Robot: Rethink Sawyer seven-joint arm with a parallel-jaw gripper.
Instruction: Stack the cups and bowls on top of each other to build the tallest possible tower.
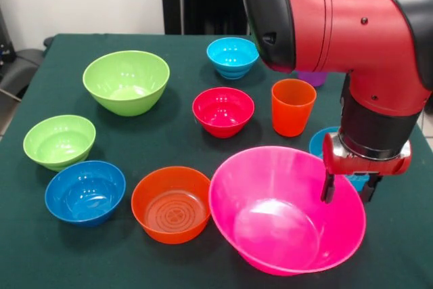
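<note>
The huge pink bowl (270,194) sits at the front right of the table. My gripper (349,189) is open, with its fingers astride the bowl's right rim, one inside and one outside. The orange cup (292,107) stands upright behind the pink bowl. The purple cup (311,78) is mostly hidden behind my arm. The large lime green bowl (126,80), a smaller lime green bowl (59,140), a blue bowl (85,191), an orange bowl (172,204), a magenta-red bowl (223,110) and a cyan bowl (233,56) stand apart. Nothing is stacked.
Another blue bowl (319,141) shows partly behind my gripper, next to the pink bowl. The dark green tablecloth (169,143) covers the table. My arm's red body (338,25) hangs over the back right of the table.
</note>
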